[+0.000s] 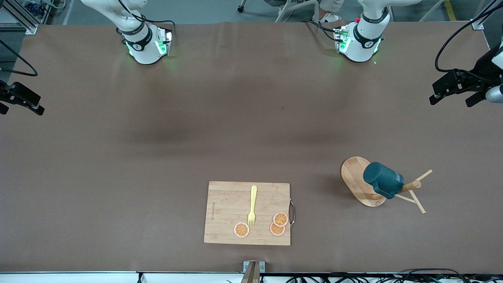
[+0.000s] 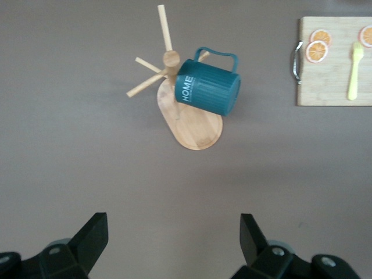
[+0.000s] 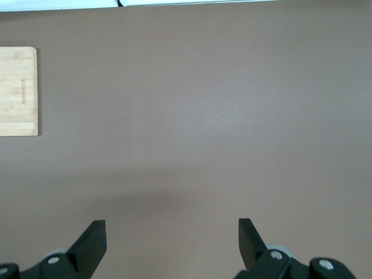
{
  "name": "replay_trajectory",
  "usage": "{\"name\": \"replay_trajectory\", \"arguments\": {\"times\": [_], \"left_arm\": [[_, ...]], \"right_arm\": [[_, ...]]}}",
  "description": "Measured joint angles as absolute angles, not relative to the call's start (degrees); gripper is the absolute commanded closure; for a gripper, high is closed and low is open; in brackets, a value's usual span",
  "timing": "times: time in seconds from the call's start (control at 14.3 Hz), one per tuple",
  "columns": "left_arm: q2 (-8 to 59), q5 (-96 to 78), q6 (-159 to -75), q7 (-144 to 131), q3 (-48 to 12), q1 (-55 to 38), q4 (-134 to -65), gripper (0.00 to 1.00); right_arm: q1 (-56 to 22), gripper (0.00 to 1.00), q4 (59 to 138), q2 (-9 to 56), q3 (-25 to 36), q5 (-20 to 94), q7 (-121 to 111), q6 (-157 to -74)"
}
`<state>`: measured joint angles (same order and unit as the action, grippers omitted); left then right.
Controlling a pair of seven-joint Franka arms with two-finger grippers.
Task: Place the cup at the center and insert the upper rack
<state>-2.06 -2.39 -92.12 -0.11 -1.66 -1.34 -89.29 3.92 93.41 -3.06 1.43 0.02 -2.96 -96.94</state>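
The dark teal cup (image 1: 383, 179) (image 2: 208, 87) hangs tilted on a peg of the wooden upper rack (image 1: 353, 177) (image 2: 195, 125). The rack stands on its oval base toward the left arm's end of the table, its thin pegs sticking out past the cup. My left gripper (image 1: 450, 101) (image 2: 174, 224) hovers open and holding nothing over bare table at that end, well apart from the rack. My right gripper (image 1: 21, 112) (image 3: 171, 226) hangs open and holding nothing over bare table at the right arm's end.
A rectangular wooden cutting board (image 1: 228, 204) (image 2: 331, 81) (image 3: 17, 93) with a metal handle lies near the table's front edge. It carries a yellow fork (image 1: 252, 206) and orange slices (image 1: 241, 230). Brown table spreads between the arms' bases and the board.
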Motion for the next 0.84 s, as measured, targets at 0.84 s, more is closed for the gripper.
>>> {"name": "replay_trajectory", "arguments": {"times": [0.84], "left_arm": [[-2.06,-1.07,-91.56,-0.1,-1.68,-1.34,-89.29,0.0]], "right_arm": [[3.92,0.0,93.41,-3.06,1.43,0.02,-2.96,-96.93]]}}
